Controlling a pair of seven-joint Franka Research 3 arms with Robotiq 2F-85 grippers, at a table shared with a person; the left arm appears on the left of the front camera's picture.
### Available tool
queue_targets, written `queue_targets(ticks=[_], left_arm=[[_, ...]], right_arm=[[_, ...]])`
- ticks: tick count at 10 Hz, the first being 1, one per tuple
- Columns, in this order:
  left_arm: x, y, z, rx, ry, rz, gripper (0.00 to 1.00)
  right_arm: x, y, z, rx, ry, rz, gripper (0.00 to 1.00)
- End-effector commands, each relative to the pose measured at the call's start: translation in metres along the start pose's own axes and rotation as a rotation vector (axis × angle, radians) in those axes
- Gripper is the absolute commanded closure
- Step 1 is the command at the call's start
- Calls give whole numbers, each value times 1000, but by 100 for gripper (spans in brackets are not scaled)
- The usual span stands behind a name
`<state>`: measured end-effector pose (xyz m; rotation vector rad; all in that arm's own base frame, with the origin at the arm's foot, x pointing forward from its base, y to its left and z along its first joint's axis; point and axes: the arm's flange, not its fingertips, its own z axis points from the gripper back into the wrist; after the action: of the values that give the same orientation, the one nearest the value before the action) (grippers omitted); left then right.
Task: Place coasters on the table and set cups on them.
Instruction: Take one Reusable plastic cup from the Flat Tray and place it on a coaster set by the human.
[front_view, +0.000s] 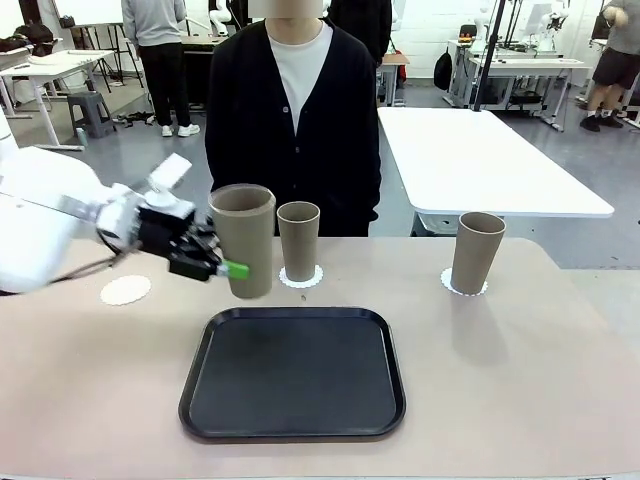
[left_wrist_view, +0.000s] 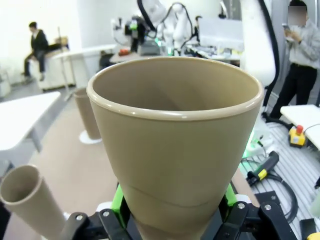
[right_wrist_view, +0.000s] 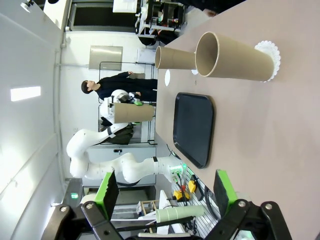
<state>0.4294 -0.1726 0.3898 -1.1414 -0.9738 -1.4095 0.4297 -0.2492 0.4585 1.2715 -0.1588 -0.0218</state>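
Left pincer (front_view: 222, 264): clamped on a raised beige tumbler (front_view: 243, 240); right pincer (right_wrist_view: 165, 200): spread wide, holding nothing
Tabletop (front_view: 520, 380): two tumblers on doily coasters; one bare coaster (front_view: 125, 290)

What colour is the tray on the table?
Black tray, matte with a raised rim; clearest in the front view.

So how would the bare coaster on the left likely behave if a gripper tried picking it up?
The coaster looks very thin and lies flat on the table, so fingers would probably struggle to get under its edge. Its lacy rim suggests it is light and floppy, likely to slide when pushed.
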Motion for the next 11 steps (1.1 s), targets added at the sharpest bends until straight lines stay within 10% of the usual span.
queue_targets(ticks=[1, 7, 8, 11], left_arm=[[20, -8, 30, 8, -14, 32, 100], [32, -8, 47, 40, -28, 20, 100], [31, -8, 50, 42, -27, 23, 16], [5, 59, 177, 145, -14, -82, 16]], right_arm=[[0, 1, 0, 1, -4, 2, 0], [0, 1, 0, 1, -4, 2, 0], [0, 1, 0, 1, -4, 2, 0], [0, 1, 0, 1, -4, 2, 0]])
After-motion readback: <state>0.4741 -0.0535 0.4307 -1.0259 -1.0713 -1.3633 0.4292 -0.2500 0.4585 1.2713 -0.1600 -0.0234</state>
